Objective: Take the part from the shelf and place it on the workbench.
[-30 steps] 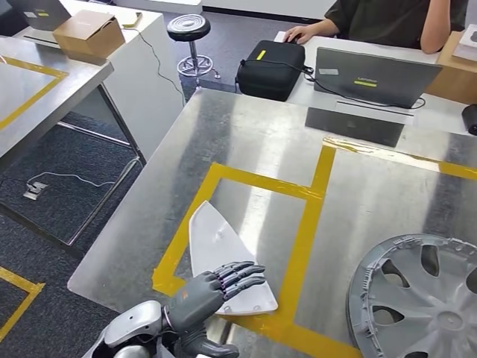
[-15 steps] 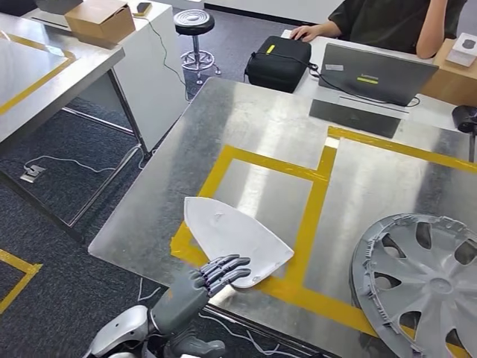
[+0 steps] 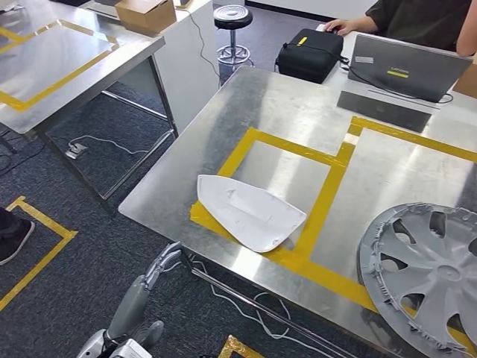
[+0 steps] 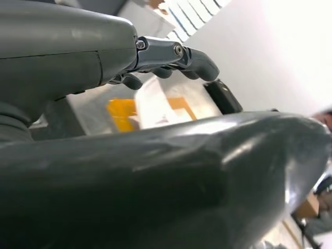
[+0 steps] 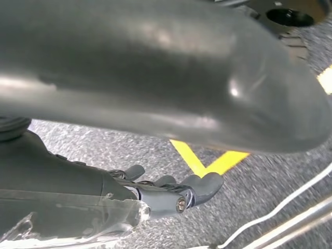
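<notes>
The white triangular part (image 3: 250,212) lies flat on the steel workbench (image 3: 264,104), across the near corner of a yellow tape rectangle (image 3: 329,198). My left hand (image 3: 143,291) hangs below the bench's front edge, to the left of the part and apart from it, fingers stretched out and holding nothing. In the left wrist view its fingers (image 4: 172,54) are spread straight, with the part (image 4: 156,104) blurred beyond them. My right hand (image 5: 172,194) hangs over the dark carpet, fingers loosely extended, with nothing in it.
A grey hubcap (image 3: 427,276) lies at the bench's right end. A laptop (image 3: 408,67), a black case (image 3: 309,52) and a seated person (image 3: 416,19) are at the far side. A second steel table (image 3: 56,67) stands to the left, beyond it a stool (image 3: 233,19). Cables run on the floor.
My left hand has come off the white part and dropped below the bench edge; the part stays on the bench. The camera has shifted, so the whole scene has slid.
</notes>
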